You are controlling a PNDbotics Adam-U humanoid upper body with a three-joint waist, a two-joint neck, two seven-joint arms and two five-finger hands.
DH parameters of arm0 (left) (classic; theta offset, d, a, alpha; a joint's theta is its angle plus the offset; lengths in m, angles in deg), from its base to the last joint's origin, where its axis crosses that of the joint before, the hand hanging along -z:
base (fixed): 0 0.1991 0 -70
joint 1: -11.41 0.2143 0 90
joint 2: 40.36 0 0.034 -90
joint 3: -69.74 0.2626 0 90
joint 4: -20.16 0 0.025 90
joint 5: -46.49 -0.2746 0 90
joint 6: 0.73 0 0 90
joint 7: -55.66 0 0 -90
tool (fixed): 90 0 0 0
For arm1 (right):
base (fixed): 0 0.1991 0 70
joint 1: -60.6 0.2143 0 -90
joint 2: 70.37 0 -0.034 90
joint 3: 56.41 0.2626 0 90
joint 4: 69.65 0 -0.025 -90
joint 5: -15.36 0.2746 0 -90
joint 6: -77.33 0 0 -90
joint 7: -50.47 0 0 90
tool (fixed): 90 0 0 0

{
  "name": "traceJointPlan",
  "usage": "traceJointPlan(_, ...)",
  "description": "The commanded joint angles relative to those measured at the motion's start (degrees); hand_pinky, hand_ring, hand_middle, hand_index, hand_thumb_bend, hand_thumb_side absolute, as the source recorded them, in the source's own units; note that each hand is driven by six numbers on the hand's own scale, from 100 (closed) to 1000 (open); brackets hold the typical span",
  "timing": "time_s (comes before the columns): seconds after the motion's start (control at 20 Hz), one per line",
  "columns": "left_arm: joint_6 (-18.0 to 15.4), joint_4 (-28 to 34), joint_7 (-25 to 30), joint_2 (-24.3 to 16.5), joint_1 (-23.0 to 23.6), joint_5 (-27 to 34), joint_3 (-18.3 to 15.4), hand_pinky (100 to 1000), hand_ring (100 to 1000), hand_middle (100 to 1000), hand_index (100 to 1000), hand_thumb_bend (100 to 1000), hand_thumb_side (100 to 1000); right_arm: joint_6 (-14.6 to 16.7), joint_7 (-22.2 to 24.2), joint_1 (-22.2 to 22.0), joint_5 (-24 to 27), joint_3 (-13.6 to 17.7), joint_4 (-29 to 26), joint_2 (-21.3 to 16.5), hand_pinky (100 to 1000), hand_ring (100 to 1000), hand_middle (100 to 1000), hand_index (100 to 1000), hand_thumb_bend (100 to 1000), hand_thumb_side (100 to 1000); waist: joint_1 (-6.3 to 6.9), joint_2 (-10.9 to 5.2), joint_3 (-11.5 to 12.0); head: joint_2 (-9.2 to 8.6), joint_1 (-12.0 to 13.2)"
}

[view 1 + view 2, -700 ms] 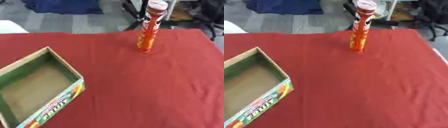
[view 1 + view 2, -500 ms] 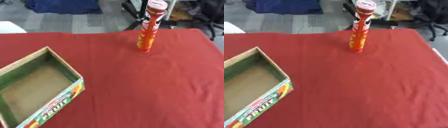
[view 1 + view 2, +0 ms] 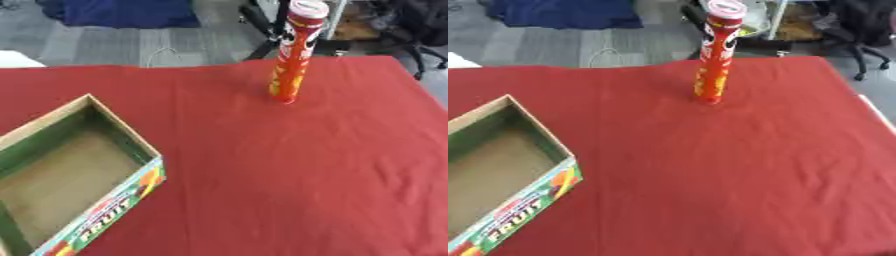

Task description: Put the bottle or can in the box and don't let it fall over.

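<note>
The tall red can (image 3: 292,55) stands upright on the red tablecloth (image 3: 297,170), well apart from the open cardboard box (image 3: 74,175) and toward the far edge; being slender, probably light, rigid and top-heavy, it should be grasped mid-body, though neither robot hand is visible, so their state cannot be told.

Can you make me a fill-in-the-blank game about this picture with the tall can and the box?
1. The tall can is standing ____ on the table.
2. The tablecloth is the colour ____.
3. Inside, the box is ____.
4. The word on the side of the box is ____.

Missing words: upright; red; empty; FRUIT
</note>
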Motion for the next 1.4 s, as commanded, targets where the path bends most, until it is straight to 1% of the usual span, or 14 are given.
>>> traceJointPlan(0.05, 0.1, 1.1, 0.4, -1.3, -0.7, 0.6, 0.1, 385, 848, 654, 697, 100, 660, -1.7, 8.5, 4.3, -8.9, -2.2, 6.0, -0.3, 881, 921, 921, 997, 100, 731, 0.16, -1.38, 0.2, 0.45, -0.7)
traceJointPlan(0.15, 0.2, 1.1, 0.6, -1.3, -0.7, 0.8, 0.3, 385, 848, 654, 697, 100, 660, -1.1, 14.0, 7.3, -17.0, -3.3, 11.5, 1.0, 861, 920, 916, 987, 100, 774, 0.18, -1.53, 0.4, 0.48, -1.1)
traceJointPlan(0.25, 0.3, 1.1, 0.7, -1.3, -0.7, 0.9, 0.3, 385, 848, 654, 697, 100, 660, 0.0, 17.6, 9.8, -23.8, -3.7, 15.5, 2.5, 836, 910, 907, 983, 100, 792, 0.19, -1.64, 0.5, 0.53, -1.3)
traceJointPlan(0.35, 0.4, 1.1, 0.8, -1.3, -0.8, 1.0, 0.4, 384, 849, 654, 697, 100, 660, 0.3, 19.6, 11.8, -29.5, -3.6, 18.9, 3.8, 821, 906, 904, 980, 100, 809, 0.14, -1.73, 0.5, 0.65, -1.5)
traceJointPlan(0.4, 0.4, 1.1, 0.9, -1.3, -0.8, 1.0, 0.5, 384, 849, 654, 697, 100, 660, 0.4, 20.3, 12.6, -31.9, -3.6, 20.4, 4.3, 819, 906, 903, 981, 100, 790, 0.12, -1.78, 0.5, 0.68, -1.5)
traceJointPlan(0.5, 0.5, 1.1, 1.0, -1.4, -0.8, 1.0, 0.5, 384, 849, 654, 697, 100, 660, 0.9, 21.2, 13.6, -35.2, -3.6, 22.4, 5.2, 821, 906, 903, 983, 100, 836, 0.09, -1.85, 0.4, 0.64, -1.6)
traceJointPlan(0.7, 0.6, 1.1, 1.1, -1.4, -0.9, 1.2, 0.6, 384, 850, 654, 697, 100, 660, 2.1, 22.7, 14.6, -38.0, -3.9, 24.5, 6.6, 818, 903, 890, 983, 100, 860, 0.1, -1.93, 0.4, 0.58, -1.5)
traceJointPlan(0.95, 0.6, 1.1, 1.3, -1.4, -1.0, 1.3, 0.8, 383, 850, 654, 697, 100, 660, 2.9, 23.8, 15.7, -40.7, -4.3, 26.2, 8.1, 812, 898, 887, 974, 100, 886, 0.19, -1.97, 0.5, 0.63, -1.4)
traceJointPlan(1.15, 0.8, 1.1, 1.4, -1.3, -1.0, 1.2, 0.8, 381, 851, 653, 697, 100, 663, 4.4, 24.4, 16.2, -41.2, -5.2, 26.2, 9.3, 815, 899, 878, 972, 100, 896, 0.2, -1.85, 0.6, 0.52, -1.2)
traceJointPlan(1.4, 0.8, 1.1, 1.6, -1.3, -1.1, 1.1, 0.9, 380, 851, 653, 697, 100, 664, 5.4, 24.4, 16.9, -43.3, -5.9, 26.5, 10.5, 813, 873, 869, 967, 100, 901, 0.13, -1.63, 0.9, 0.57, -1.3)
